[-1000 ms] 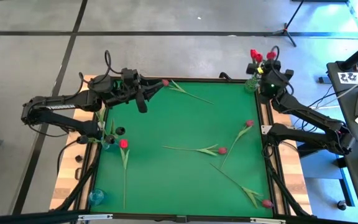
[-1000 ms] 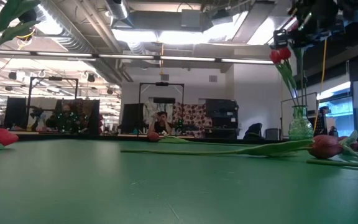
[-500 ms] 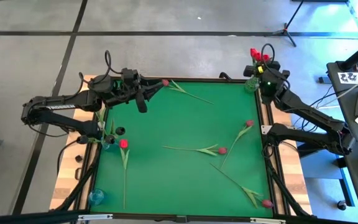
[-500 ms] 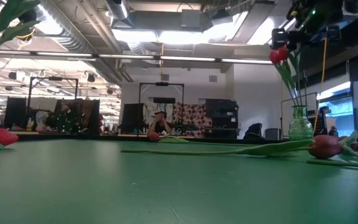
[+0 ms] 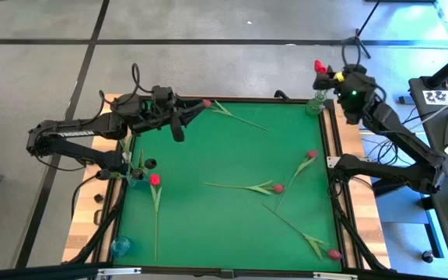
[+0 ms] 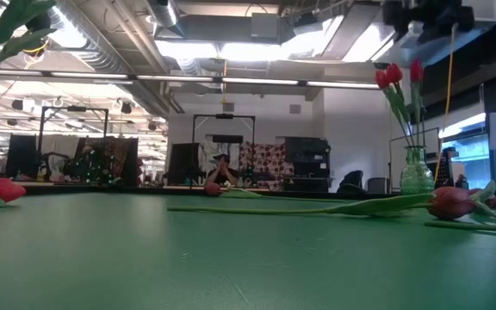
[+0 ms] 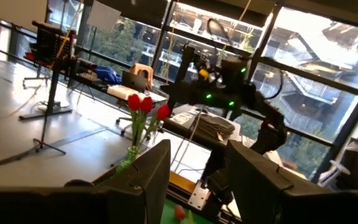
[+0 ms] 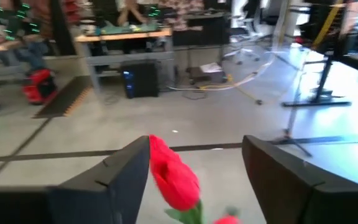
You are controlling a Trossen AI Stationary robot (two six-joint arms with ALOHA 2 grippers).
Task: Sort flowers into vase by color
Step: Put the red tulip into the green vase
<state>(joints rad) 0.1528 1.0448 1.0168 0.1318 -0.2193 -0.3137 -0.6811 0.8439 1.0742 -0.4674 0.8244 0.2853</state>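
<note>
A clear vase [image 5: 315, 103] at the table's far right corner holds red flowers [image 6: 392, 76] standing by their stems. My right gripper [image 5: 334, 76] hangs open above their heads; one red head [image 8: 174, 176] shows between its fingers, below them. My left gripper [image 5: 178, 131] hovers open over the far left of the green mat, with nothing between its fingers [image 7: 197, 180]. Loose flowers lie flat on the mat: one at the far edge [image 5: 206, 103], two maroon ones [image 5: 311, 155] [image 5: 278, 188], one near the front right [image 5: 334, 253], and a bright red one [image 5: 155, 180].
A blue vase [image 5: 134, 180] with a dark flower [image 5: 151, 164] stands at the mat's left edge. A second blue vase [image 5: 120, 246] stands at the near left corner. Stems and leaves cross the mat's right half [image 5: 294, 229]; people sit in the room beyond the table [image 6: 222, 170].
My right gripper has opened and let go of a red flower, then risen a little, still over the vase. The released flower now stands in the clear vase beside the other red heads.
</note>
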